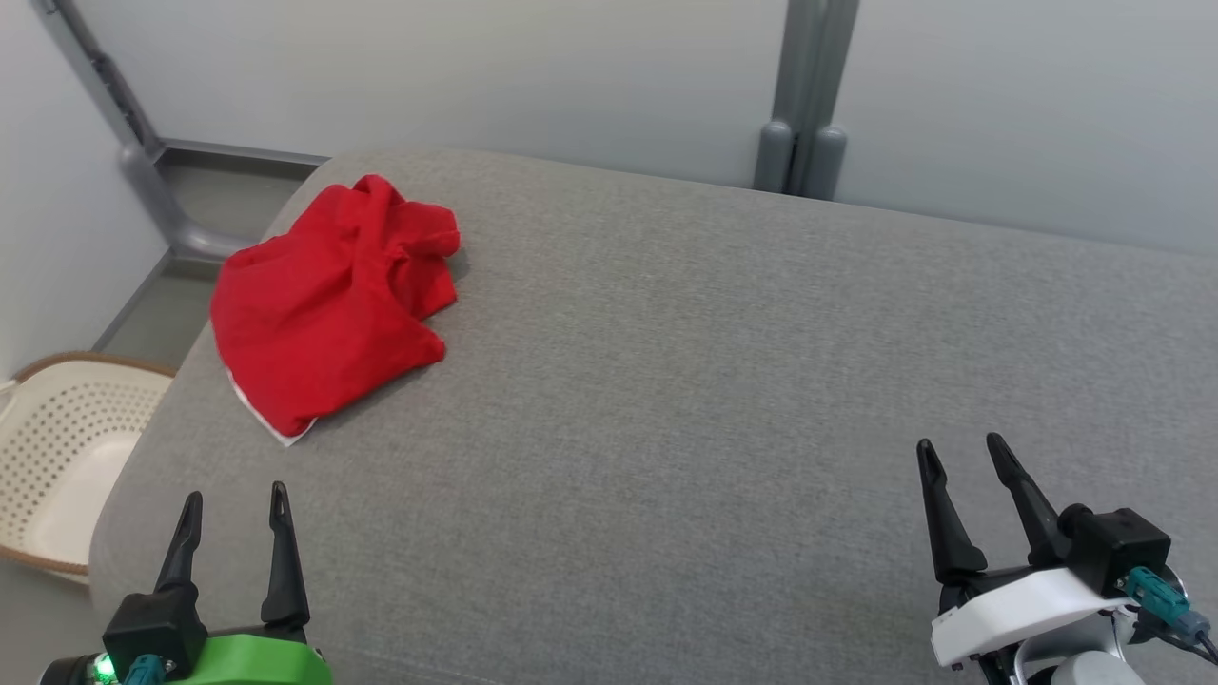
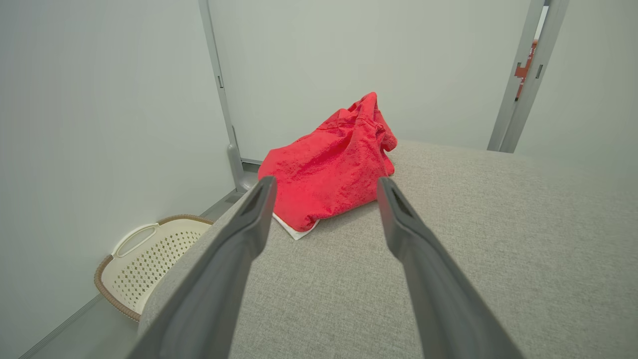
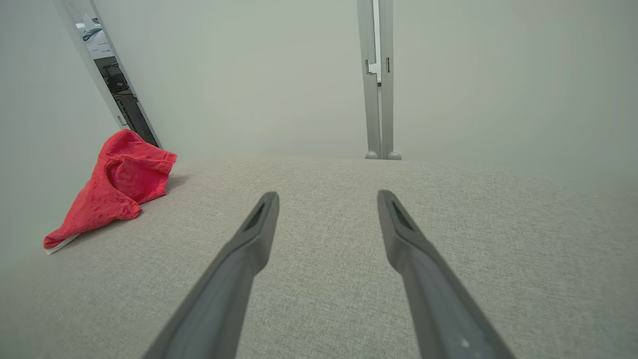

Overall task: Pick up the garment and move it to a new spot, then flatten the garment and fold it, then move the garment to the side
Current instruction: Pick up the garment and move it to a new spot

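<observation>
Grey surface [image 1: 685, 400] open; garment [image 1: 328, 304] heaped far left.

walls [image 1: 571, 76]: pale grey, far and left | post [image 1: 804, 95]: grey, far | table [image 1: 714, 381]: grey fabric top | floor [image 1: 157, 319]: grey, left | basket [image 1: 57, 457]: cream, perforated, near left

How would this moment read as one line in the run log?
stage: before pickup | red garment: crumpled, far left of grey surface | left gripper: open, empty | right gripper: open, empty
</observation>
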`<state>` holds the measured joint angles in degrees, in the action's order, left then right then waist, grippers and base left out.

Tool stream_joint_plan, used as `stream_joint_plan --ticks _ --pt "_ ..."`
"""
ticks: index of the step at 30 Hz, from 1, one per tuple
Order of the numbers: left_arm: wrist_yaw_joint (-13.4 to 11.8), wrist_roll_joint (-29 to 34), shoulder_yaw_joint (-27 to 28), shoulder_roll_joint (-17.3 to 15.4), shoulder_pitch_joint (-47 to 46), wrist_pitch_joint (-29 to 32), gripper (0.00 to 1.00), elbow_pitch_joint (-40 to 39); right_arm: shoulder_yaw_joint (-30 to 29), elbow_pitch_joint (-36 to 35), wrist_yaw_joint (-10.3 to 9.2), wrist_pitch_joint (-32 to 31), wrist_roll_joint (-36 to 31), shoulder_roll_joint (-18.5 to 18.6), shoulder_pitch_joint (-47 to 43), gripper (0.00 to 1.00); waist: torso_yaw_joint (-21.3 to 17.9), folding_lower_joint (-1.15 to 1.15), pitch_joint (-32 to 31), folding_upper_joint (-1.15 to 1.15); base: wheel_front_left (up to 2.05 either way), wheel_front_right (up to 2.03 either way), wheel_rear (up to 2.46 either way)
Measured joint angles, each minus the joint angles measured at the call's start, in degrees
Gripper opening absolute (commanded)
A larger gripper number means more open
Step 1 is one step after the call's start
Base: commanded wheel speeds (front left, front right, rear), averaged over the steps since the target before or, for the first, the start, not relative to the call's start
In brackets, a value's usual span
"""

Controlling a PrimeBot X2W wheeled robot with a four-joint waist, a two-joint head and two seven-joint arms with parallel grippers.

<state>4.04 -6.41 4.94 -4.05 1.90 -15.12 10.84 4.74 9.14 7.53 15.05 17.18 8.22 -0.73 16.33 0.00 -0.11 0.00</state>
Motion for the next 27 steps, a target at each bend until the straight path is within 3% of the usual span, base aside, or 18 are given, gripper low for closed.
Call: stream_joint_plan --ticks 16,27 --pt "-1.03 -0.58 1.82 0.26 0.87 0.00 1.00 -0.89 3.34 1.07 0.00 0.00 0.11 0.79 2.21 1.00 11.46 0.00 2.13 0.00 0.00 0.00 0.00" --pt "-1.09 -0.59 2.24 0.56 1.05 0.00 1.00 -0.64 4.31 1.70 0.00 0.00 0.44 1.21 2.26 1.00 12.24 0.00 2.55 0.00 0.00 0.00 0.00"
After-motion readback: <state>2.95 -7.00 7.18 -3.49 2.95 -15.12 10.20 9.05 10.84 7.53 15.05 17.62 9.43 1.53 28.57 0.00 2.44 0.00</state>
